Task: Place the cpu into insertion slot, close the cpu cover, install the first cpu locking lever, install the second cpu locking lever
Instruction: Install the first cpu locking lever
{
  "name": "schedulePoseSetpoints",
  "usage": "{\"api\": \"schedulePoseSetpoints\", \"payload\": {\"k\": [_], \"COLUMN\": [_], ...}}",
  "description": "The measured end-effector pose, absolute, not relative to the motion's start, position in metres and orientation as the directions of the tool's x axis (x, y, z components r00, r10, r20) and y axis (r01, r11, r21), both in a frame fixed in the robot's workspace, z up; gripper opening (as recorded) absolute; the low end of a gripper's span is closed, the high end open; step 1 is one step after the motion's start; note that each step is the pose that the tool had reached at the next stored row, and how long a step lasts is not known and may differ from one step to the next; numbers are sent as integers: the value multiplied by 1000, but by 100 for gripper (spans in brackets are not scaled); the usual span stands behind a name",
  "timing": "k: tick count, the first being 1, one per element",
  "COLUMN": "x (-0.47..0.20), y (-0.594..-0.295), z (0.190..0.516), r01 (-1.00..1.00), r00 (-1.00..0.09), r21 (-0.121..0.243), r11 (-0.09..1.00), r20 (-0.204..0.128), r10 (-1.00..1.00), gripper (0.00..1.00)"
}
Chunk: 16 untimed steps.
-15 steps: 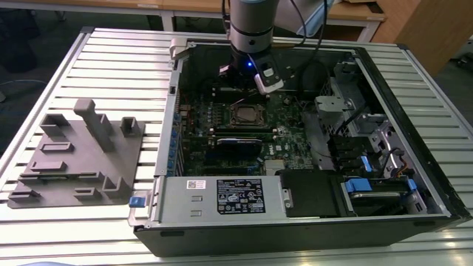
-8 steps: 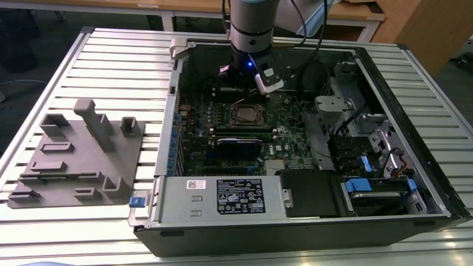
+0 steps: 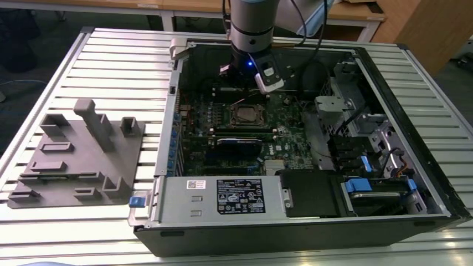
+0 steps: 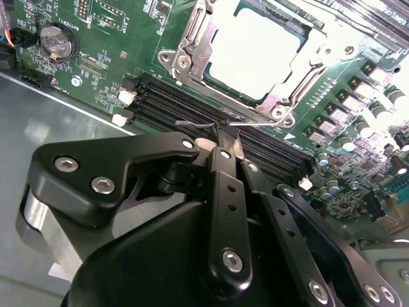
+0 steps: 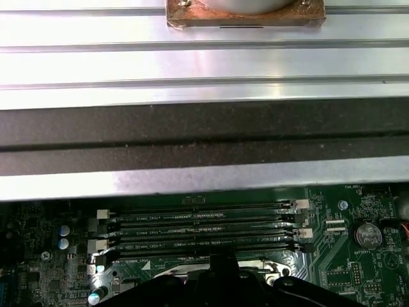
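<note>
The cpu (image 4: 255,51) shows its pale metal top inside the insertion slot (image 3: 247,114) on the green board. Around the chip the silvery cpu cover (image 4: 192,61) lies flat. My gripper (image 4: 220,135) hangs just beside the socket, over the black memory slots, its black fingers pressed together. A thin wire locking lever (image 4: 192,123) crosses right at the fingertips; whether it is pinched or only touched cannot be told. In the exterior view the arm's wrist (image 3: 250,61) stands above the far side of the socket. The first wrist view shows the gripper's dark body (image 5: 217,284) over the socket's shiny rim (image 5: 268,268).
Black memory slots (image 5: 198,224) run between the socket and the case wall (image 5: 204,137). A coin battery (image 4: 57,39) sits on the board. The labelled power supply (image 3: 236,195) fills the case's near side, with drive bays (image 3: 369,160) at the exterior view's right. A grey fixture plate (image 3: 74,149) lies on the slatted table.
</note>
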<state>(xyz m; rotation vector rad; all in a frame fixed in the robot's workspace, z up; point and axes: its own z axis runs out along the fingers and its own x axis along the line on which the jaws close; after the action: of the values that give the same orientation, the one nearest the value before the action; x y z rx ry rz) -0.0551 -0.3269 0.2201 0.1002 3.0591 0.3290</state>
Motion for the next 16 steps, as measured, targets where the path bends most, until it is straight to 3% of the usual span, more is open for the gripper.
{"api": "schedulePoseSetpoints", "payload": {"k": [16], "x": [-52], "y": [-324], "z": [216], "r01": [58], "r00": [-996], "r21": [207], "r11": [977], "r20": [-56], "r10": [71], "gripper": [11]}}
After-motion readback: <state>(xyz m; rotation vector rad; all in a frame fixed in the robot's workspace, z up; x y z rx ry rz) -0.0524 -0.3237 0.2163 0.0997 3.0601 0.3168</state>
